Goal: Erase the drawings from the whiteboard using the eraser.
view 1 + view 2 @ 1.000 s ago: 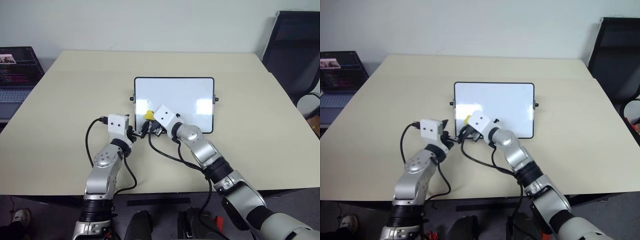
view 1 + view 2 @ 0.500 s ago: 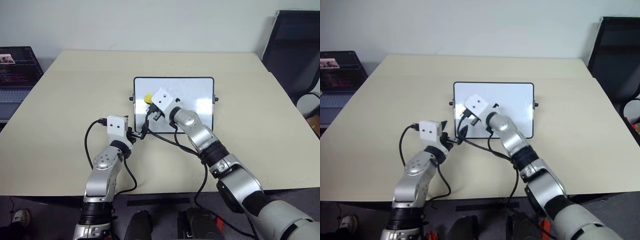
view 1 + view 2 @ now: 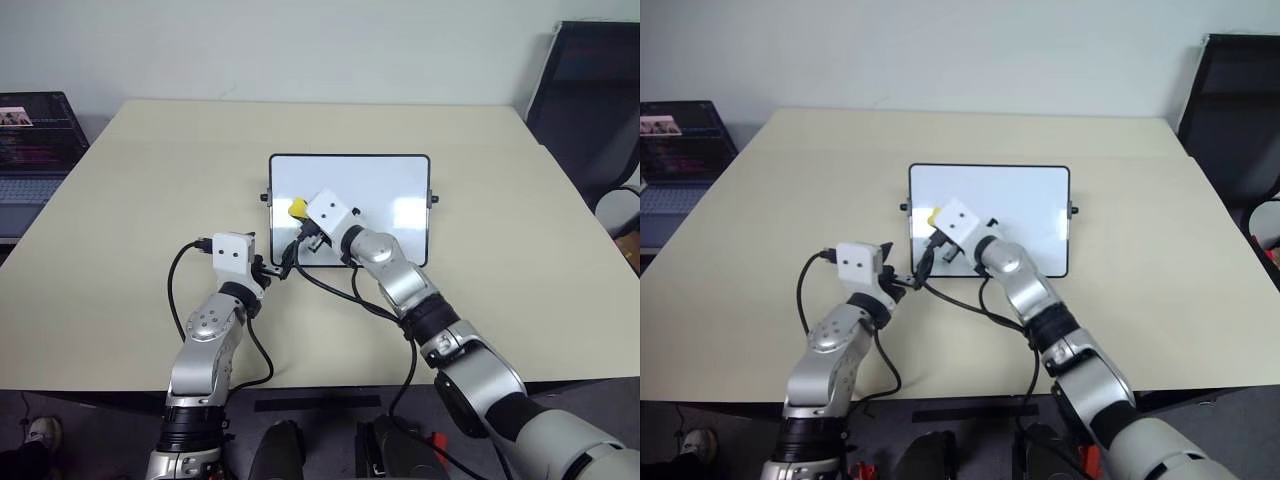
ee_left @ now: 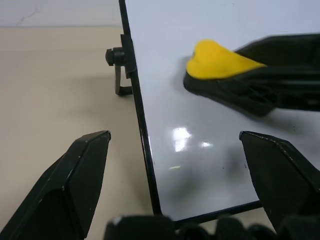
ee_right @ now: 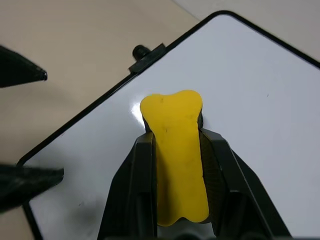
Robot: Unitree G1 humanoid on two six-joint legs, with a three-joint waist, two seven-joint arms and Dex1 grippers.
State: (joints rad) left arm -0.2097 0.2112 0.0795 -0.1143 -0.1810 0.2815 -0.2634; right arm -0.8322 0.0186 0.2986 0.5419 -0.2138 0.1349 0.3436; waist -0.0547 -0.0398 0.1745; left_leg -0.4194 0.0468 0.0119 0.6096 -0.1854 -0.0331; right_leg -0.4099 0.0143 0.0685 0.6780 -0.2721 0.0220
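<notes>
The tabletop point(image 3: 120, 200) is a pale cream-beige, plain and unpatterned. The whiteboard point(image 3: 385, 185) is glossy white with a thin black frame and small black knobs on its short sides. The eraser point(image 5: 177, 150) is bright yellow. Both the right tool point(image 5: 177, 220) and the left tool point(image 4: 180, 190) have black fingers, on arms of silver with white blocks at the wrists. At the upper right of the frame stands a black chair point(image 3: 590, 90).
</notes>
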